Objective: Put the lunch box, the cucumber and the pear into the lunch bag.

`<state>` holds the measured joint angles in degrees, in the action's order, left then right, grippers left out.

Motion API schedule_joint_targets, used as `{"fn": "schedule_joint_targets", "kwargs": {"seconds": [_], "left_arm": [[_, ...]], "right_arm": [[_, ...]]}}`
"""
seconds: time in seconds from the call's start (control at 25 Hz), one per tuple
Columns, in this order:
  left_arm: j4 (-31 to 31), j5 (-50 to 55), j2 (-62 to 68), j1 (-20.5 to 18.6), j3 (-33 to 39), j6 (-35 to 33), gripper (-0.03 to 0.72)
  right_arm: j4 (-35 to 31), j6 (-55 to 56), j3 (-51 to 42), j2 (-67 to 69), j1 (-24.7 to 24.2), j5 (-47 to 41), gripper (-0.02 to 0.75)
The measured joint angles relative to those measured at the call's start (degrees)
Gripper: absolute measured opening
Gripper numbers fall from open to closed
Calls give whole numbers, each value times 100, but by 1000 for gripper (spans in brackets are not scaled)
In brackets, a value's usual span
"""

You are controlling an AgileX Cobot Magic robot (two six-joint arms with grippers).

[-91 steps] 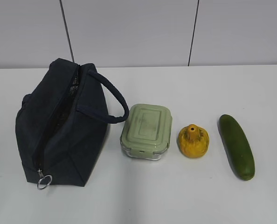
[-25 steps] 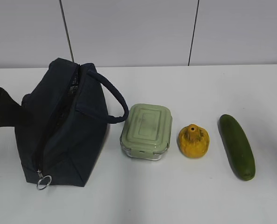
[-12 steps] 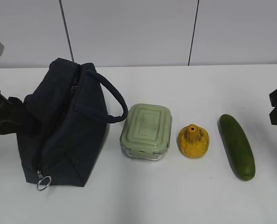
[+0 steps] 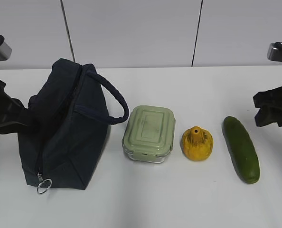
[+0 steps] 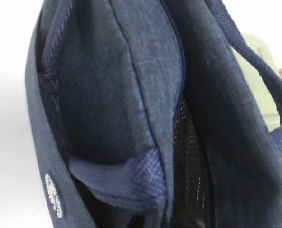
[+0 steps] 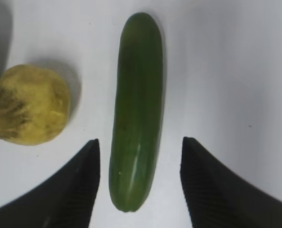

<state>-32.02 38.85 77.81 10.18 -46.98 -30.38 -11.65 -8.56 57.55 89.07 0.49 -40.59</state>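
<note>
White tabletop [image 4: 145, 204], matte, fills near and middle ground. Far side: pale grey panelled wall [image 4: 131, 33], two dark vertical seams [image 4: 68, 31], one left, one right of centre. Lighting even, shadows soft.

**Figure: A robot test bench in a laboratory-style room**

A bare, matte white worktop [image 4: 145, 204] meets plain pale grey wall panels [image 4: 131, 33] divided by thin dark vertical seams. Black robot arm hardware enters from both sides, left arm [image 4: 3, 111] and right arm [image 4: 276, 107]. Four household props stand in a tidy row as if staged: a navy lunch bag [image 4: 65, 128], a lunch box [image 4: 149, 133], a pear [image 4: 196, 143] and a cucumber [image 4: 240, 148]. No domestic furnishing appears; lighting is even and flat.
</note>
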Motion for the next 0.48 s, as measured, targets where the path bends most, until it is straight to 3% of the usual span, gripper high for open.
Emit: {"fn": "schedule_joint_targets", "kwargs": {"seconds": [0.16, 0.48], "left_arm": [[-4, -25, 0, 0, 0, 0, 3], [-4, -57, 0, 0, 0, 0, 3]], "right_arm": [[-310, -247, 475, 638, 0, 6, 515], [-372, -294, 1298, 1765, 0, -332, 531]]}}
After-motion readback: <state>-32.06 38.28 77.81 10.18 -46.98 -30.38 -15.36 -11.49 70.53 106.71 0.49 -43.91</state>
